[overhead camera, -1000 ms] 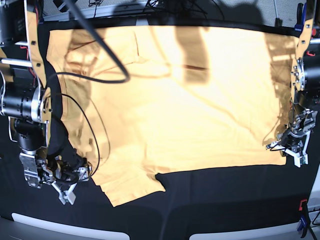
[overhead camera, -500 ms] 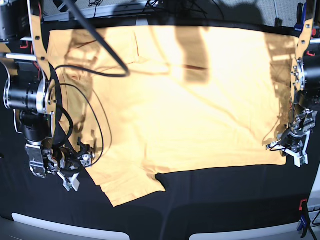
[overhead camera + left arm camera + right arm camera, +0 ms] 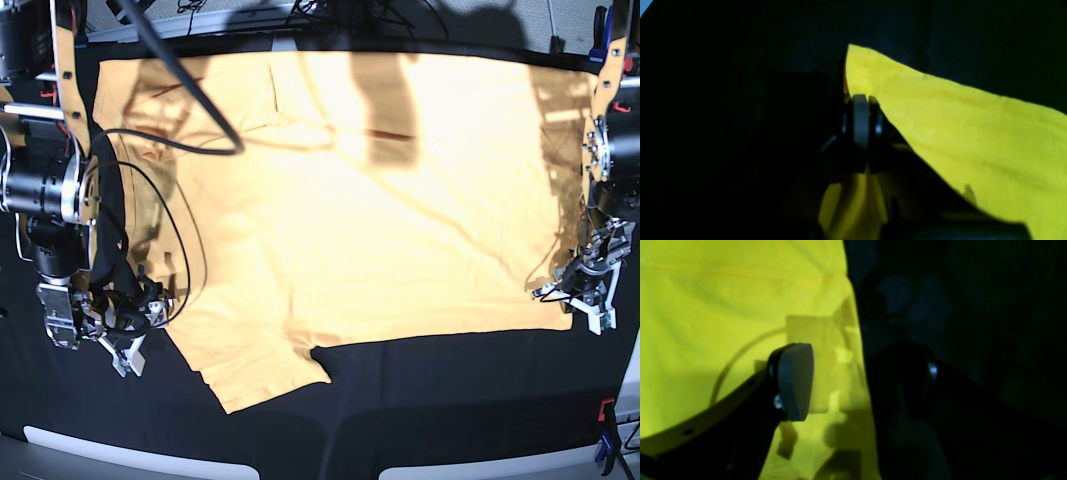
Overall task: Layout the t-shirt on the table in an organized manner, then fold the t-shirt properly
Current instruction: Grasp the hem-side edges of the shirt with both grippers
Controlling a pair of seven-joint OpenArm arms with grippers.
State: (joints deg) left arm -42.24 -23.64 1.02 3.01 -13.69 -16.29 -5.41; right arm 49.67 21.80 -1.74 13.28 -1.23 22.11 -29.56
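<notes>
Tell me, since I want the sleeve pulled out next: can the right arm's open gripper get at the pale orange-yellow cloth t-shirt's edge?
Probably yes. The right gripper stands open astride the t-shirt edge, one finger over cloth, the other over the black table, nothing between.

One t-shirt (image 3: 370,200), one table (image 3: 450,400), two claws: left claw (image 3: 585,300), right claw (image 3: 135,335).

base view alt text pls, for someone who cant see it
A pale orange-yellow t-shirt lies spread nearly flat over a black table, seen from above. The left gripper, on the picture's right, is shut on the shirt's corner; the right gripper, on the picture's left, is open at the shirt's edge near a sleeve. Black cables cross the upper left.
</notes>
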